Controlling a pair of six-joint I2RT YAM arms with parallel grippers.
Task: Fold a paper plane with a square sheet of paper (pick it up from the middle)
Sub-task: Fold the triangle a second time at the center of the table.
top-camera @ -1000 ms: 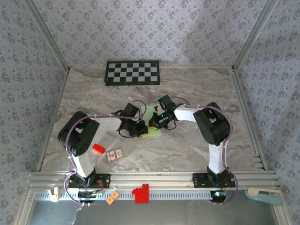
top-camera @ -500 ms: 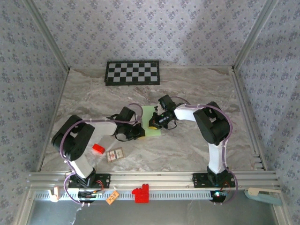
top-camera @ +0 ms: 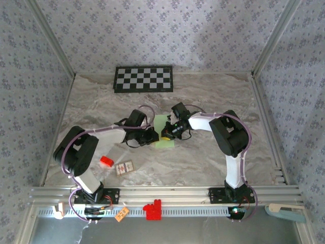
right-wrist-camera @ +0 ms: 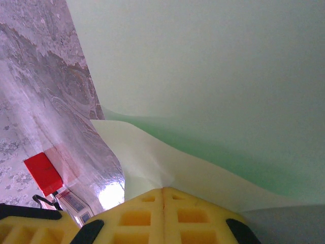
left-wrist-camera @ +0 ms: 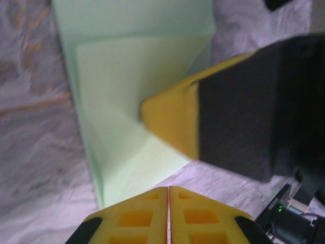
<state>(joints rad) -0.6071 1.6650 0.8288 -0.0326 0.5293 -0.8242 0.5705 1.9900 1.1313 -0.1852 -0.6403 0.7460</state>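
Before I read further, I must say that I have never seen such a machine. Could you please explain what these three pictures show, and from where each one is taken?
These are two robot arms bolted at the near edge of a marble-patterned table. The wide picture looks down from above and behind them. The other two come from small cameras on the wrists, so each shows its own yellow fingers at the bottom. The left hand and the right hand meet over a pale green sheet of paper, already partly folded. Both hands have their fingers closed; the right one's tip rests on the paper. Also on the table: a checkerboard panel, a small red block and a little card.
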